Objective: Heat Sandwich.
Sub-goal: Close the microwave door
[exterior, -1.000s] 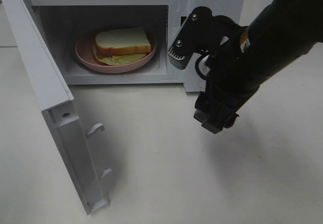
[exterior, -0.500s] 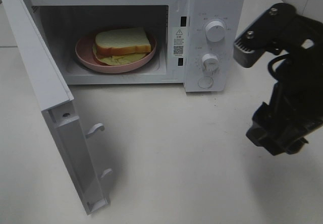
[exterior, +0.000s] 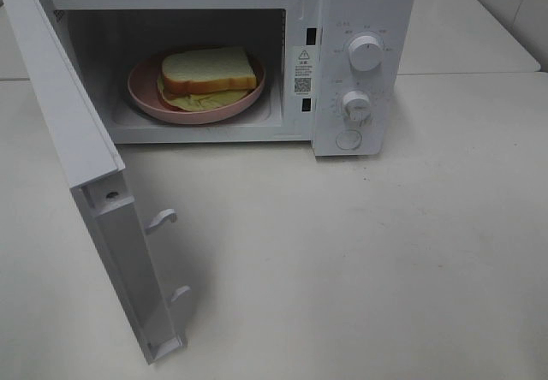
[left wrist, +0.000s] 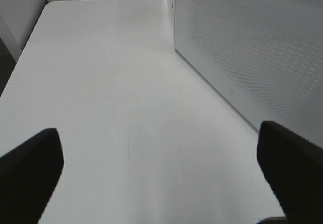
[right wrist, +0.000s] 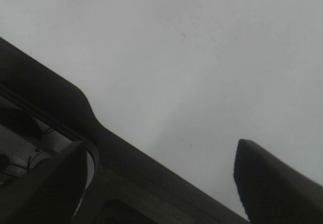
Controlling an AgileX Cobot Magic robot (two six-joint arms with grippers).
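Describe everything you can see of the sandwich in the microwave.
The sandwich is a small stack. On top is a white bread slice with a tan crust, and pale yellow-green filling pokes out beneath it toward the front. Any lower slice is hidden. It looks whole and lies flat on a round pink plate wider than itself. The plate sits inside the white microwave, whose door stands open. Only the plate touches it.

A matte white tabletop (exterior: 360, 260) fills the view under soft, even light. At two o'clock a seam (exterior: 479, 74) crosses it, with a pale tiled wall (exterior: 524, 2) just beyond.
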